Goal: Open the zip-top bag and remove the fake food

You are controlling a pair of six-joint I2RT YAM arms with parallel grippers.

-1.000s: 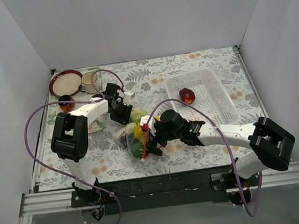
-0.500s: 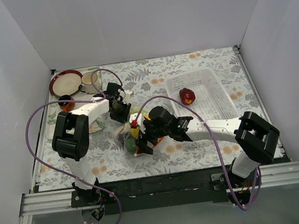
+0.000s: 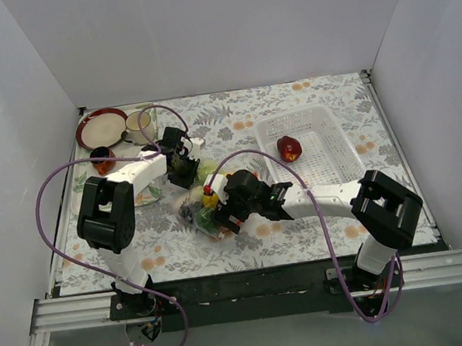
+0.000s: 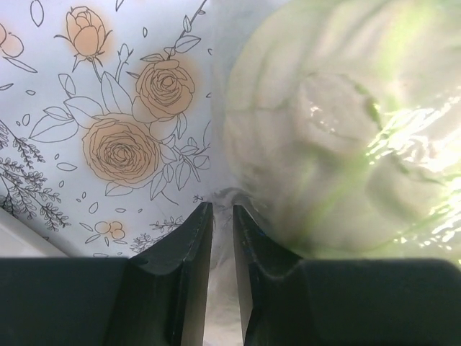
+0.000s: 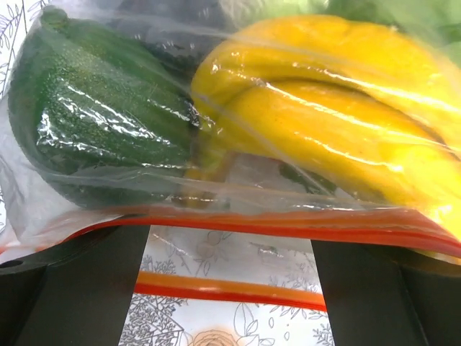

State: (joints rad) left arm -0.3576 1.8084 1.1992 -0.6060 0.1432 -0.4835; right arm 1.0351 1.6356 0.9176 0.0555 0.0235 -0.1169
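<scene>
The zip-top bag (image 3: 201, 212) lies on the floral tablecloth (image 3: 289, 99) at mid-table, between the two grippers. Its long axis runs roughly from the far end, at the left gripper (image 3: 182, 168), to the near end, at the right gripper (image 3: 223, 216). The orange-red zip strip (image 5: 288, 225) is turned toward the right gripper. In the right wrist view the strip shows as two bands set apart, one across the fingertips and one lower over the cloth. Behind the film there lie a dark green pebbled piece (image 5: 101, 115) and a yellow banana bunch (image 5: 324, 101), touching each other. The right gripper's jaws stand spread wide at the bag's mouth edge. The left gripper's fingers (image 4: 189, 249) are pressed nearly together on a crumpled fold of the bag's clear film. Just beside them is the pale green cabbage (image 4: 338, 122), inside the bag at its far end. The red apple (image 3: 289, 148) rests in the far left part of the white perforated basket (image 3: 334, 159), to the right and well apart from the bag. A red-rimmed plate (image 3: 99, 125) and a cup (image 3: 138, 127) stand at the far left corner, just beside each other. A small orange and dark object (image 3: 103, 160) sits near the left edge; its kind cannot be told. A purple cable (image 3: 45, 212) loops over the left side of the table.
</scene>
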